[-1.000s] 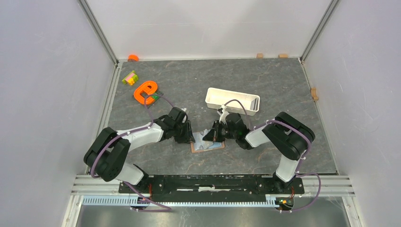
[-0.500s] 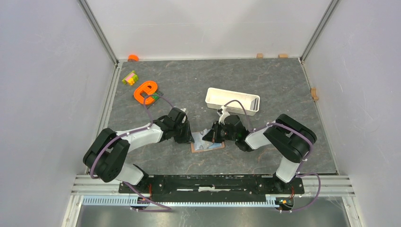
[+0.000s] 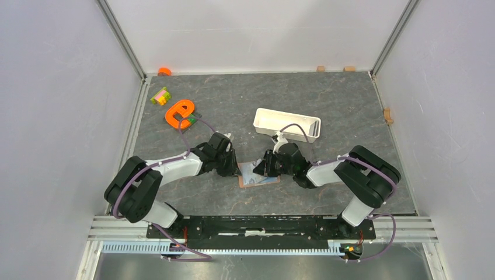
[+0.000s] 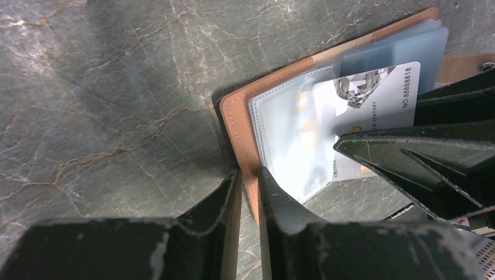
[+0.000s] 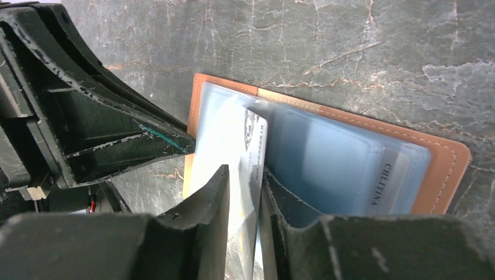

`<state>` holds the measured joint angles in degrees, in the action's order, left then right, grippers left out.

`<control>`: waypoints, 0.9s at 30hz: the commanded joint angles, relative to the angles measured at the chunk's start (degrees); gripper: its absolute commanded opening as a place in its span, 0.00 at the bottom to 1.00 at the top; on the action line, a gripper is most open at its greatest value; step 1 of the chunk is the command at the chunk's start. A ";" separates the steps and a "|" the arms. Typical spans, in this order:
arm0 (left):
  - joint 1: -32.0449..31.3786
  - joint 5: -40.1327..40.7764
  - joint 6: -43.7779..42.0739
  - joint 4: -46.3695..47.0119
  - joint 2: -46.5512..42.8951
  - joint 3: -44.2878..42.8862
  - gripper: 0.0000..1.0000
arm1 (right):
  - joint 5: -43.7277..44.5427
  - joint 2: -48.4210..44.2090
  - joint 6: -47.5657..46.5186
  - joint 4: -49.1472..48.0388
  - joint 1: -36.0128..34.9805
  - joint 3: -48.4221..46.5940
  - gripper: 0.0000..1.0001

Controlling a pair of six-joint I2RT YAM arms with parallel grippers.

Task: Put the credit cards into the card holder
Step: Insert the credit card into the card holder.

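While card holder (image 4: 238, 122) lies open on table (image 4: 105, 87), left gripper (image 4: 250, 184) pinches its brown edge. Right gripper (image 5: 244, 181) jaws widen around card (image 5: 233, 137) resting on holder; grip unclear.

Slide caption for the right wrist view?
Credit card between fingers of the right end effector, over clear sleeves of the open card holder.
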<state>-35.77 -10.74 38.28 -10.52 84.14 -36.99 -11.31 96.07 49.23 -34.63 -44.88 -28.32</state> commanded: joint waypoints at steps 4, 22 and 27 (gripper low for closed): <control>-0.57 0.33 0.83 -1.87 2.23 1.66 0.24 | 2.44 -2.20 -3.90 9.96 -0.29 2.22 0.43; -0.62 0.27 0.48 -2.89 0.29 1.25 0.23 | 6.97 -10.25 -9.31 19.94 -0.28 -0.18 0.55; -0.62 0.37 0.49 -3.36 -0.41 1.22 0.23 | 7.94 -11.06 -11.80 23.42 -0.23 -2.19 0.55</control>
<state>-35.92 -11.20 38.52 -10.15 84.20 -36.99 -6.96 85.71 41.63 -18.90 -45.01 -28.64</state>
